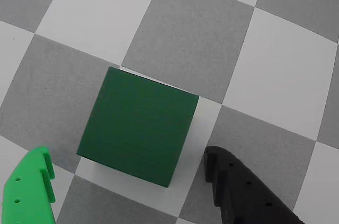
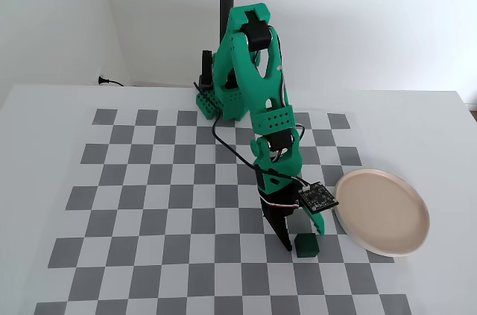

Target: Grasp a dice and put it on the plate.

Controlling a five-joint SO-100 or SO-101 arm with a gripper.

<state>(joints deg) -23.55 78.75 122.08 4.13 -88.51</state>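
The dice (image 1: pixel 139 126) is a plain dark green cube resting on the checkered mat, filling the middle of the wrist view. My gripper (image 1: pixel 128 152) is open, its bright green finger (image 1: pixel 32 187) at the lower left and its black finger (image 1: pixel 233 187) at the lower right. The cube's near edge lies between the two tips and neither touches it. In the fixed view the gripper (image 2: pixel 302 237) points down right over the dice (image 2: pixel 305 245), near the front of the board. The beige plate (image 2: pixel 381 211) lies empty just to the right.
The grey-and-white checkered mat (image 2: pixel 164 203) covers a white table. The arm's green base (image 2: pixel 216 103) and a dark post (image 2: pixel 226 2) stand at the back. A small circuit board (image 2: pixel 318 197) hangs at the wrist, close to the plate's left rim.
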